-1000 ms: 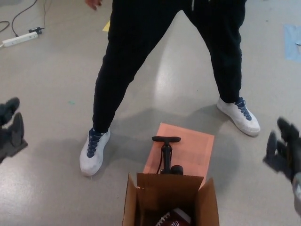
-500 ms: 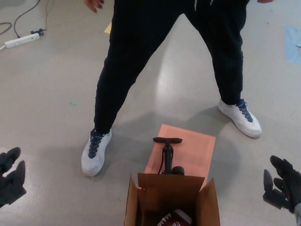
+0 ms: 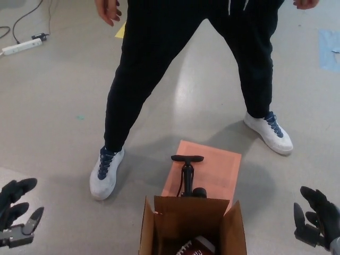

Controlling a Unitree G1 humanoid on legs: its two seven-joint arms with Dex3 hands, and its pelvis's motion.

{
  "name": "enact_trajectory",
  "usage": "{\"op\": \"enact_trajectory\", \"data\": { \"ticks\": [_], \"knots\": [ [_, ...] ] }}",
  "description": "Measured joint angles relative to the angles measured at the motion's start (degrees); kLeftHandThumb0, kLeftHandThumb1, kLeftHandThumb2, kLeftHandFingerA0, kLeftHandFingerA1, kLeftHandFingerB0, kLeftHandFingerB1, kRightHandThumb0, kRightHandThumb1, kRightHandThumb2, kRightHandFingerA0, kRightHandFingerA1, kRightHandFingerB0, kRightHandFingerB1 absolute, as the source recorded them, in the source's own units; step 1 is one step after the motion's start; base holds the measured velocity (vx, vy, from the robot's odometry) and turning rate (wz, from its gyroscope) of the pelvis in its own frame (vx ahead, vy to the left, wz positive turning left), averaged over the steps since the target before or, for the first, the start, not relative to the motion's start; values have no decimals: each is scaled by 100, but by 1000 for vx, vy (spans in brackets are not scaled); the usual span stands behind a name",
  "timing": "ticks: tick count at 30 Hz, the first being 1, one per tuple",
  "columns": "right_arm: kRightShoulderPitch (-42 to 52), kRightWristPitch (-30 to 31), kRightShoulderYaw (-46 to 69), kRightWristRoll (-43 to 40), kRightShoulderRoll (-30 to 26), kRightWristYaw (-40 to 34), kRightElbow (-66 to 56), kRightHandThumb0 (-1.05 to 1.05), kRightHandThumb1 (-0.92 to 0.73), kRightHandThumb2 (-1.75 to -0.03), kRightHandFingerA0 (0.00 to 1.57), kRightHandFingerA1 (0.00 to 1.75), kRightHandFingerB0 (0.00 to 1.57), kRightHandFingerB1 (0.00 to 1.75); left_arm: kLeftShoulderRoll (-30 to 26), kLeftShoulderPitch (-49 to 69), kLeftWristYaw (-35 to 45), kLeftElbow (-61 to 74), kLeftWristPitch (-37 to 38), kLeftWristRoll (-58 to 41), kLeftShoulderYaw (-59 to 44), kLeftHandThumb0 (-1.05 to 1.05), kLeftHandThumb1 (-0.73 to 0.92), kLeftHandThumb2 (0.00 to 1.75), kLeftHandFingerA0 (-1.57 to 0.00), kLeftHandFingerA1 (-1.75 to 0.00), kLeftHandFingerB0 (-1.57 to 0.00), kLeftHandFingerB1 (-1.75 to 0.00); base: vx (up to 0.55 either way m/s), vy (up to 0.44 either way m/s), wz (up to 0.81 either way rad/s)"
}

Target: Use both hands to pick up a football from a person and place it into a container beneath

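A brown football (image 3: 192, 247) with white laces lies inside the open cardboard box (image 3: 232, 229) at the bottom centre of the head view. My left hand (image 3: 16, 211) hangs at the lower left edge, fingers spread and holding nothing. At the lower right edge my right hand (image 3: 315, 218) is likewise open and empty. Both hands are well apart from the box, one on each side. A person in black trousers (image 3: 159, 58) and white shoes stands astride just beyond the box, hands (image 3: 108, 10) empty.
A black hand pump (image 3: 187, 175) stands on an orange sheet (image 3: 218, 170) right behind the box. A white power strip (image 3: 21, 46) with cables lies at the far left. Blue tape (image 3: 330, 48) marks the floor at the right edge.
Both my hands have dropped lower and drawn toward the bottom corners of the picture. The person's hands have come down a little into view. The football stays in the box.
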State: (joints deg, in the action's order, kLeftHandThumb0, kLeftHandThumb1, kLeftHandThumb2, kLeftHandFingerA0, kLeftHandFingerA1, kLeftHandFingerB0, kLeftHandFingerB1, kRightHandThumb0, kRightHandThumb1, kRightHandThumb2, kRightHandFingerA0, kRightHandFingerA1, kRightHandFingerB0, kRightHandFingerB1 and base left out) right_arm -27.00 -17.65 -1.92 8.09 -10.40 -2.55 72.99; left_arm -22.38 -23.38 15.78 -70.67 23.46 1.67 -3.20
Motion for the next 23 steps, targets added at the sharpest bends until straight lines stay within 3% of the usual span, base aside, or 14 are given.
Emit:
{"op": "enact_trajectory", "data": {
  "ticks": [1,14,16,18,23],
  "knots": [
    [0,0,0,10,0,2,0,-70,-78,-111,4,42,1,25,-2,8,0,0,0,7,0,-35,53,110,0,-47,0,-47,0,0,0],
    [14,0,-25,100,0,23,6,-71,-77,-111,6,44,1,27,-6,36,1,-5,2,42,-5,-36,52,109,0,-48,0,-47,0,0,0],
    [14,0,-43,112,0,23,8,-79,-81,-111,11,45,3,24,-7,38,3,-5,2,41,-12,-36,52,109,0,-48,0,-47,0,0,0],
    [15,0,-69,132,0,23,8,-71,-77,-111,5,43,1,27,-7,42,5,-5,2,41,-21,-36,51,108,0,-47,0,-47,0,0,0],
    [14,2,-112,156,0,24,9,-81,-82,-112,8,44,8,20,-8,43,4,-5,3,45,-34,-36,51,109,0,-48,0,-47,0,0,0]
  ]
}}
